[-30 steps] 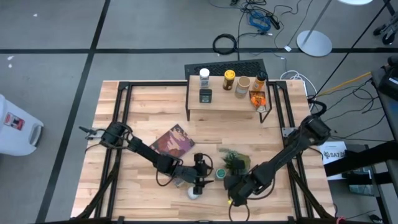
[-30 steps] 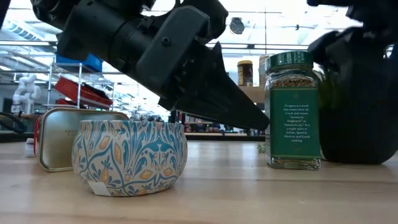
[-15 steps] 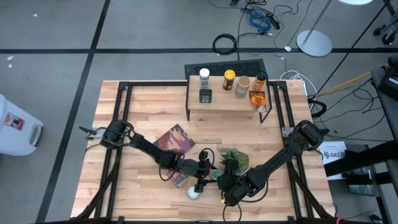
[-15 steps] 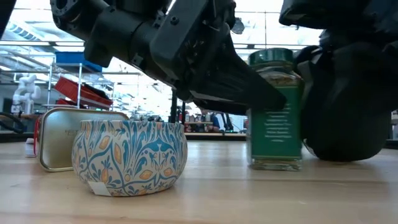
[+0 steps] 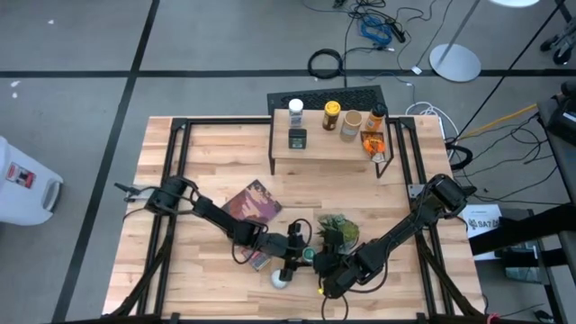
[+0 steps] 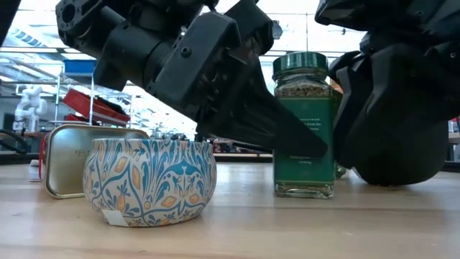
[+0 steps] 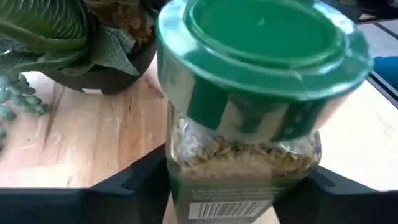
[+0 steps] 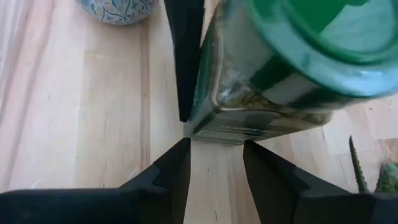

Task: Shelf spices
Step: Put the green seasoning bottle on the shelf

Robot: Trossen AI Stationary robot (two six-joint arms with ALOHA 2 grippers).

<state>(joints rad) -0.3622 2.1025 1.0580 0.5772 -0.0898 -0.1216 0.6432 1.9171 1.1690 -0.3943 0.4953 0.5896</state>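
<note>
A glass spice jar with a green lid (image 6: 304, 129) stands upright on the table between both grippers, also seen from above (image 5: 311, 255). My left gripper (image 5: 302, 255) reaches it from the table's left and is shut on it. My right gripper (image 5: 326, 266) comes from the right, tipped down. Its fingers (image 8: 177, 168) are parted, with nothing between them, and their tips are at the jar's bottom edge (image 8: 217, 138). The shelf (image 5: 324, 155) at the far edge carries several spices and an orange packet (image 5: 373, 142). My left gripper pinches the jar's glass body (image 7: 177, 186) around the middle, one finger on each of two opposite sides. The fingers come nearly level from the table's left, slanting a little down. The jar stays upright with its base (image 6: 304, 191) on the table. My right gripper: whether its fingertips touch the jar's bottom edge, I cannot tell.
A round blue-patterned tin (image 6: 149, 180) sits just nearer than the jar, and a flat gold tin (image 6: 72, 162) stands behind it to the left. A potted plant (image 5: 335, 231) stands right behind the grippers. A maroon book (image 5: 252, 205) lies to the left of the plant.
My right gripper has gone down and toward the table's left, tipping further down. The green-lidded jar has slid toward the left ahead of it, still upright. My left gripper has moved right to the jar, so its fingers now lie along the jar's sides.
</note>
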